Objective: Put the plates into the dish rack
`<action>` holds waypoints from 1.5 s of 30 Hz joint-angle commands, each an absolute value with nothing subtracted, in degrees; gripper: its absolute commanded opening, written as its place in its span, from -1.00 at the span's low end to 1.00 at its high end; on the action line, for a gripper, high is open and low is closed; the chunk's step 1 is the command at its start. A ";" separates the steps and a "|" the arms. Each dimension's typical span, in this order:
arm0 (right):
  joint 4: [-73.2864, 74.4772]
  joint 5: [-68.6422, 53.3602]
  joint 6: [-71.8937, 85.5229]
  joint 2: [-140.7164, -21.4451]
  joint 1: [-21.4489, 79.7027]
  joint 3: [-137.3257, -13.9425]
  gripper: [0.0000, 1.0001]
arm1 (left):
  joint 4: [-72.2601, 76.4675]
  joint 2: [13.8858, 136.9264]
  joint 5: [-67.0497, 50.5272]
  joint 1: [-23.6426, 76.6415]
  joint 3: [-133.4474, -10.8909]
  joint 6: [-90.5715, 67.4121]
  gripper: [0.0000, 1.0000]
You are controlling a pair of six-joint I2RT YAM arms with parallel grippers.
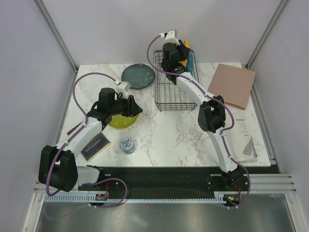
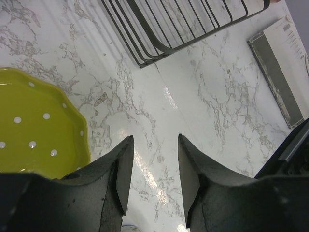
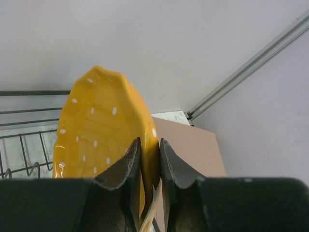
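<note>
My right gripper [image 3: 149, 142] is shut on the rim of the orange dotted plate [image 3: 101, 135] and holds it upright over the far end of the black wire dish rack [image 1: 175, 84]. From above, this gripper [image 1: 181, 54] and the orange plate [image 1: 186, 44] show at the back. A blue plate [image 1: 193, 63] stands on edge at the rack's right side. My left gripper [image 2: 154, 145] is open and empty, just right of the lime-green dotted plate [image 2: 34, 130], which lies flat on the table [image 1: 120, 121]. The teal-grey plate [image 1: 137, 76] lies flat left of the rack.
A small blue-white tin [image 1: 128, 145] and a dark block [image 1: 94, 146] sit near the left arm. A brown board [image 1: 231, 84] and a printed sheet [image 1: 244, 133] lie on the right. The rack's corner [image 2: 178, 24] shows in the left wrist view.
</note>
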State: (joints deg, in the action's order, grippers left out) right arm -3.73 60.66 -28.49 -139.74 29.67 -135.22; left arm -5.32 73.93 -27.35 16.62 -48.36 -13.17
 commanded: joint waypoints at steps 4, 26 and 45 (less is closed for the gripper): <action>-20.39 58.45 -38.06 -135.88 29.71 -137.90 -1.00 | -1.06 73.39 -28.47 16.61 -47.81 -14.85 -0.03; -27.33 53.88 -50.71 -136.49 29.79 -132.01 -1.00 | -0.35 72.77 -27.95 16.35 -46.06 -14.85 -0.03; -30.32 53.08 -57.83 -139.30 29.88 -130.52 -1.00 | -0.35 72.69 -27.86 16.08 -45.35 -15.12 -0.03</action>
